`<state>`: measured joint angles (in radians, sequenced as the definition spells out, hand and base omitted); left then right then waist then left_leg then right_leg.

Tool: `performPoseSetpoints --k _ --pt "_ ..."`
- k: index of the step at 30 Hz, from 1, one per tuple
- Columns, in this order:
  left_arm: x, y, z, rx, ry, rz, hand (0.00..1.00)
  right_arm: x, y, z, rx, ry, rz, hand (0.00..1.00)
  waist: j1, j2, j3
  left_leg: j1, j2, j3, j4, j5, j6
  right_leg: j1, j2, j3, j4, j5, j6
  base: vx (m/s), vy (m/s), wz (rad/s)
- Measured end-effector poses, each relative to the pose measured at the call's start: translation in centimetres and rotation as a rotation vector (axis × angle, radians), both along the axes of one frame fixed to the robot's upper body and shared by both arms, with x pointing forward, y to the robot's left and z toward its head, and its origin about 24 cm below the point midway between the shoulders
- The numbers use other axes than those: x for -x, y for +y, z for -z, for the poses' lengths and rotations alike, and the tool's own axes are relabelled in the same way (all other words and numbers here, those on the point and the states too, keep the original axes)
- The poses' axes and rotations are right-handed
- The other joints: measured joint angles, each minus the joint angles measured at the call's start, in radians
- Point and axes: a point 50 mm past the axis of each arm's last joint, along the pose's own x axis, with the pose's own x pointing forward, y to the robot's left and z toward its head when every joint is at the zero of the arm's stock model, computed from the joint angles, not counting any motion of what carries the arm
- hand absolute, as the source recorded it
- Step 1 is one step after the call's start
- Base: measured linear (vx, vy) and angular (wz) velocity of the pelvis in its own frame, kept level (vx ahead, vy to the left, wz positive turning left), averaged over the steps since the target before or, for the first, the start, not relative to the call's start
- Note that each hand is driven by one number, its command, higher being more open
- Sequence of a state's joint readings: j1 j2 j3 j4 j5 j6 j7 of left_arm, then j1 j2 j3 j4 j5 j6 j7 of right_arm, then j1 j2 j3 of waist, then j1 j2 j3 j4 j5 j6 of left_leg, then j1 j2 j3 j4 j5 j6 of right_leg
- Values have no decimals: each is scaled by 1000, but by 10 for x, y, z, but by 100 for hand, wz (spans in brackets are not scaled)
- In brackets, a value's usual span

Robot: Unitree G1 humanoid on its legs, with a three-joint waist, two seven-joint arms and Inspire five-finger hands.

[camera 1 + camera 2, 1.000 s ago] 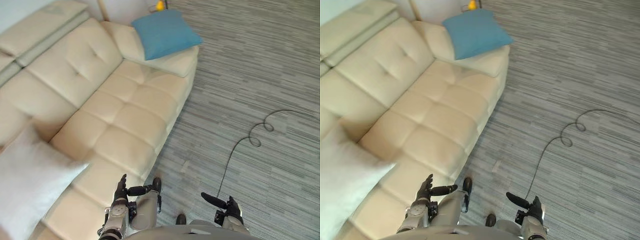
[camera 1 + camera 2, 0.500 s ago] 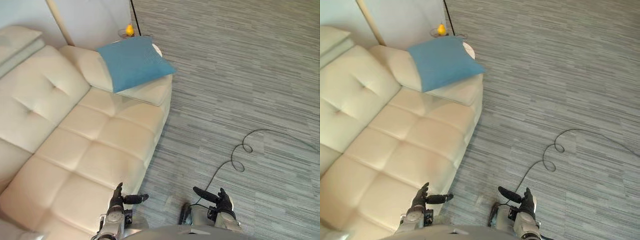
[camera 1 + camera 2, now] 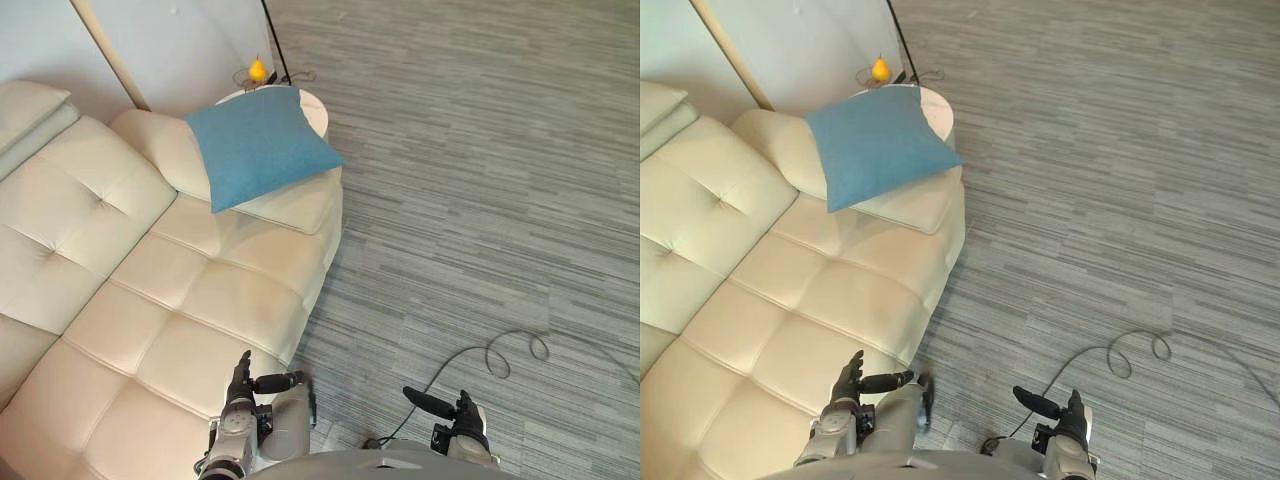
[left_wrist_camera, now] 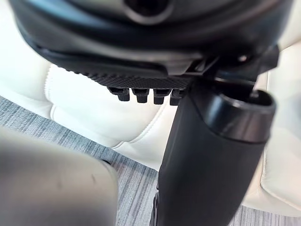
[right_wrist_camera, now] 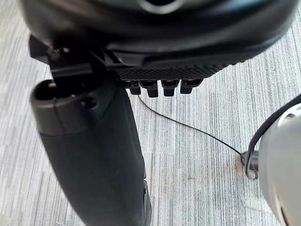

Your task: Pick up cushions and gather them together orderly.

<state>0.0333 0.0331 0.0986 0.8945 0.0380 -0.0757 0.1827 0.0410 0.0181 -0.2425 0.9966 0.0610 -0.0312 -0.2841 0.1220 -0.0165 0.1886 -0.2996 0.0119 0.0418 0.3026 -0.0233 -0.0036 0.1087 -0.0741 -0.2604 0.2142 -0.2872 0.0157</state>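
Cushion first: I see one blue cushion (image 3: pixel 258 145) lying tilted on the far armrest of the cream tufted sofa (image 3: pixel 180 300), well apart from both hands. My left hand (image 3: pixel 241 392) hovers over the sofa's near seat edge, fingers straight, thumb stuck out sideways, holding nothing. My right hand (image 3: pixel 458 412) hangs above the grey striped floor (image 3: pixel 480 200), likewise spread and empty. Behind the armrest stands a small round white table (image 3: pixel 313 108), with a yellow thing (image 3: pixel 258 70) at its far edge, perhaps a pear.
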Motion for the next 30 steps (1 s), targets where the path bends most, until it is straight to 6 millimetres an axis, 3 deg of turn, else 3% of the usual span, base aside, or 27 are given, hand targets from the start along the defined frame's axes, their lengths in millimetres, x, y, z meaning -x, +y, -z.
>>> performPoseSetpoints --k 2,4,7,8,9,10,11,14,15,16,17,18,19,20,21,23,25,26,27,28,30 --pt "-1 2 0 -1 2 1 100 -1 4 0 -11 -2 3 100 1 -14 -5 2 -10 29 68 -60 19 12 -22 36 24 2 9 457 110 -23" --pt "1 2 1 -3 10 6 100 0 6 1 -16 1 5 100 3 -16 -7 38 -16 49 98 -102 37 -7 -48 73 151 -11 31 459 138 -24" --pt "3 1 3 -15 33 42 100 -1 5 -2 -19 -21 9 100 -8 -18 -9 148 -26 56 98 -188 52 -165 -117 100 626 82 122 380 72 -10" --pt "6 1 5 -18 53 47 100 -3 4 -2 -9 -27 -10 100 -17 -25 -13 213 -26 47 89 -224 52 -247 -153 86 807 64 98 332 3 7" --pt "6 1 5 -18 53 46 100 -3 4 -3 -9 -27 -10 100 -17 -25 -14 214 -26 46 89 -224 52 -247 -153 85 808 64 97 303 -41 16" --pt "6 1 5 -20 53 44 100 -3 4 -3 -7 -31 -9 100 -26 -20 -18 251 -19 31 68 -236 45 -288 -159 57 825 49 75 298 -83 17" --pt "7 1 6 -23 59 41 100 -3 3 -3 -6 -32 -9 100 -28 -22 -16 310 -6 24 27 -238 45 -311 -157 34 768 27 45 352 -137 21" --pt "11 0 8 -23 75 35 100 -5 0 -4 4 -41 -9 100 -43 -11 -19 381 48 3 -31 -245 13 -352 -121 10 526 14 43 322 -210 19" --pt "13 1 9 -25 88 35 100 -7 0 -5 4 -46 -9 100 -51 -13 -19 406 74 -6 -58 -253 -28 -377 -100 32 325 44 60 395 -333 17" --pt "14 2 9 -28 92 35 100 -7 0 -4 2 -46 -10 100 -53 -17 -20 411 79 -9 -61 -259 -39 -383 -94 43 271 90 56 440 -372 13" --pt "17 3 11 -30 109 36 100 -7 -3 -4 6 -41 -8 100 -61 -8 -19 428 98 -25 -63 -274 -67 -363 -67 38 264 156 11 302 -254 -3" --pt "22 -1 14 -17 130 40 100 -4 -10 -4 21 -32 6 100 -59 20 -20 436 123 -36 -75 -266 -67 -363 -40 39 289 138 -2 296 -261 -4" --pt "22 -2 15 -13 133 42 100 -4 -13 -4 25 -34 15 100 -60 23 -20 439 127 -39 -77 -263 -70 -366 -36 42 302 125 -3 272 -268 -5" --pt "23 -4 15 -9 137 42 100 0 -16 -3 28 -19 38 100 -65 28 -18 456 132 -49 -83 -254 -81 -372 -34 42 341 70 -15 334 -339 6" --pt "27 -5 17 -3 144 32 100 5 -17 -1 19 -3 70 100 -71 36 -23 443 148 -70 -21 -253 -85 -355 -22 28 357 24 -31 393 -397 14" --pt "27 -4 17 -3 144 28 100 7 -18 -1 22 1 69 100 -77 42 -26 378 167 -105 115 -257 -93 -319 -4 3 323 16 -37 313 -308 33" --pt "22 -2 12 15 100 -25 100 9 -21 -1 31 8 58 100 -68 61 -13 158 215 -148 597 -250 -114 -177 60 -57 220 9 -61 316 -221 58" --pt "19 0 10 16 80 -39 100 9 -18 0 31 10 37 100 -59 53 -10 106 212 -118 664 -256 -105 -131 67 -71 191 3 -70 248 -142 34" --pt "18 0 9 15 74 -39 100 8 -17 0 30 10 31 100 -57 51 -9 93 209 -107 668 -258 -101 -119 67 -72 183 2 -70 220 -96 15" --pt "13 -1 7 16 48 -34 100 8 -14 0 22 7 28 100 -43 42 -6 52 194 -42 612 -275 -79 -75 65 -76 143 4 -67 231 -46 9" --pt "10 -2 6 19 36 -25 100 6 -12 0 19 2 28 100 -40 41 -5 17 162 29 440 -282 -56 -33 53 -93 100 6 -63 312 18 19"
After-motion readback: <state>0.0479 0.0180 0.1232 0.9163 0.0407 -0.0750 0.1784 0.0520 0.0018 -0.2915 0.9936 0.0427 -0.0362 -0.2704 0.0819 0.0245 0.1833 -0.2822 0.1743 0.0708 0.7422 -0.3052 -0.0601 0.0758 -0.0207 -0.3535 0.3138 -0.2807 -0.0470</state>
